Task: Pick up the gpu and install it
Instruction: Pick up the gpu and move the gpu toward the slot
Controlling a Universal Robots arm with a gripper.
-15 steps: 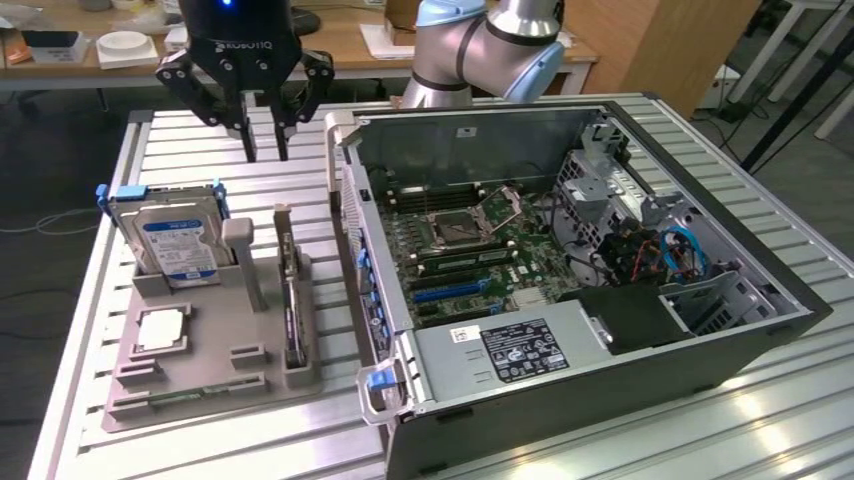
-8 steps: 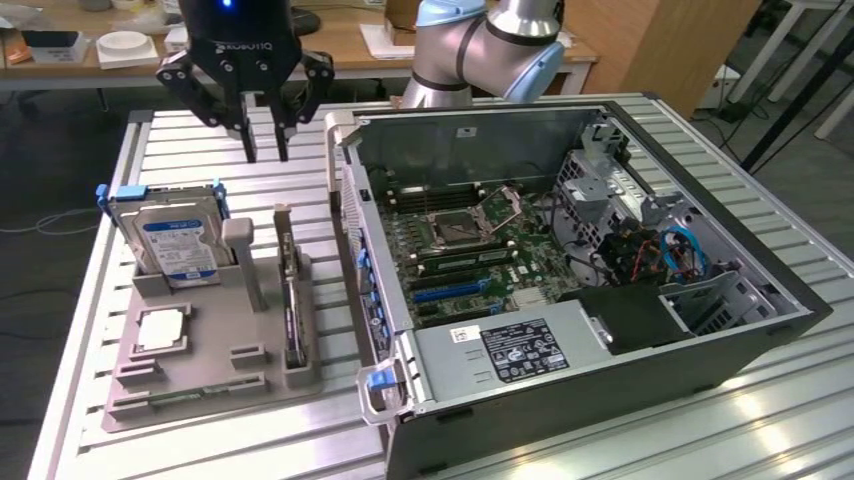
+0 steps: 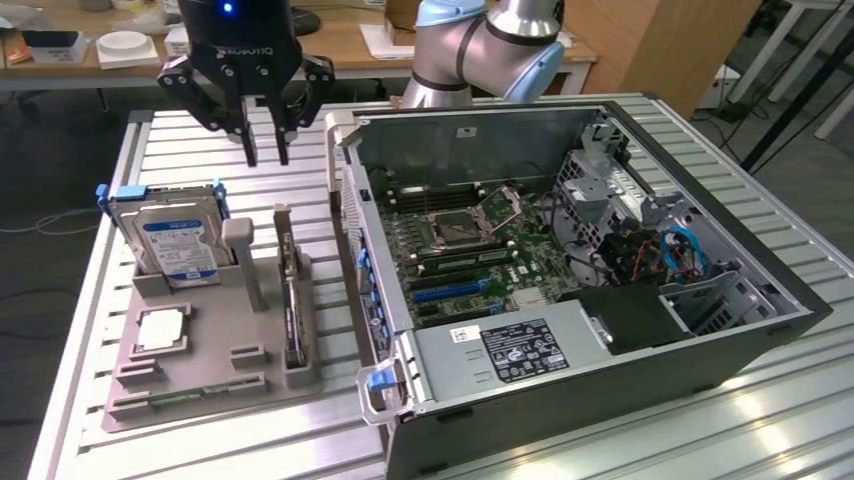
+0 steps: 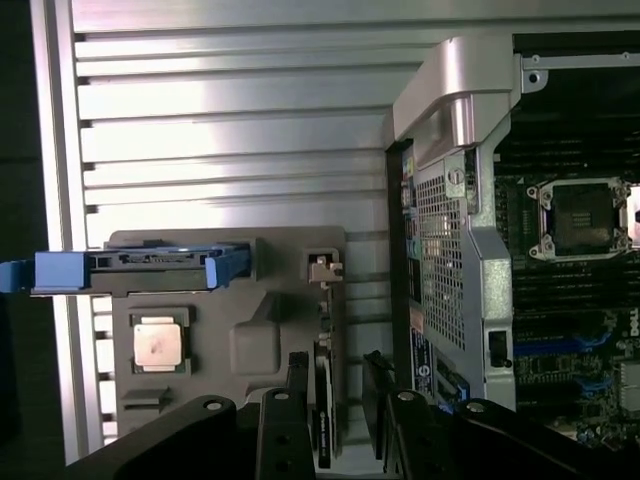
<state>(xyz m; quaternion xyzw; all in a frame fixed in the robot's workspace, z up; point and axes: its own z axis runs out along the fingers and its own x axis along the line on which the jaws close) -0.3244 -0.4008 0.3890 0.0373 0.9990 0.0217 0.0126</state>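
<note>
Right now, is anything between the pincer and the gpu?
Nothing visible. The open, empty pincer hangs over the gpu, which stands on edge in the gray holder. The hard drive stands clear, toward the exterior view's left.

The arm (image 3: 461,50) has silver-grey tube sections with pale blue joint caps. Its claw (image 3: 267,157) is black, with jointed link fingers (image 3: 250,140), round pivot pins, white lettering (image 3: 240,52) and a small blue light (image 3: 227,8).

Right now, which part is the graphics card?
A grey tray sits at the exterior view's left of the open computer case. The graphics card stands on edge along its case-side rim: thin and dark, unlike the blue-labelled hard drive.
</note>
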